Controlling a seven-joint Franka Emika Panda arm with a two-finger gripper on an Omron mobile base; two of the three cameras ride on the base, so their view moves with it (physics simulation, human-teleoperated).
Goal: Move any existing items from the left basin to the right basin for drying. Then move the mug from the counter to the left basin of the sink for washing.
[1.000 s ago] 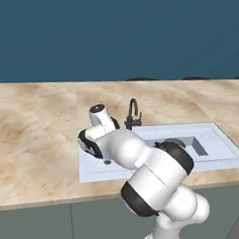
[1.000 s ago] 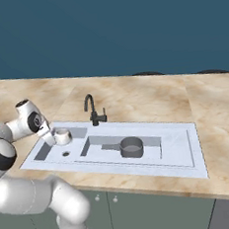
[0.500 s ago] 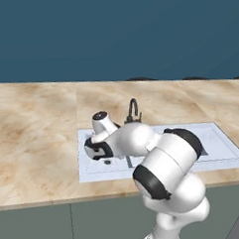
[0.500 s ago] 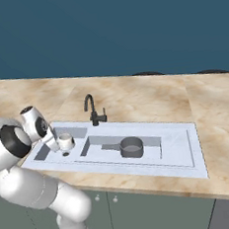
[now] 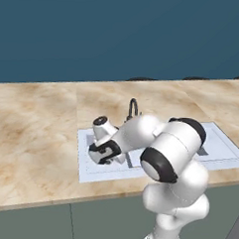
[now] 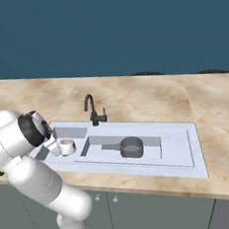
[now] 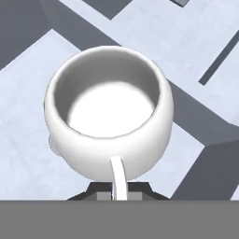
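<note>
Mug (image 6: 66, 146): sat upright inside the left basin, mouth up, grey inside showing; came lower over the last second, from above the rim down into the recess.
Mug up close (image 7: 108, 122): filled the middle of the hand view, thin handle pointing down toward the pincer, pale basin floor all around it.
Pincer (image 5: 106, 153): dropped with the mug, hand now low over the left side of the sink; seemingly pinching the mug at its handle side, though the fingertips hid under the mug's belly, so grip or release could not be told for sure.
Left basin (image 6: 45, 152): held the mug and nothing else seen.
Pan (image 6: 131, 147): lay in the right basin, handle toward the divider, well apart from the mug; same spot as a second ago.
Right basin (image 6: 155, 152): already did its drying job, so first half judged done.
Sink (image 6: 187, 151): black faucet (image 6: 91, 108) at the back rim, clear of the arm.
Worktop (image 6: 134, 90): no mug left on it.
Meaning: lowering nearly finished; letting go and lifting clear judged the only step remaining.
</note>
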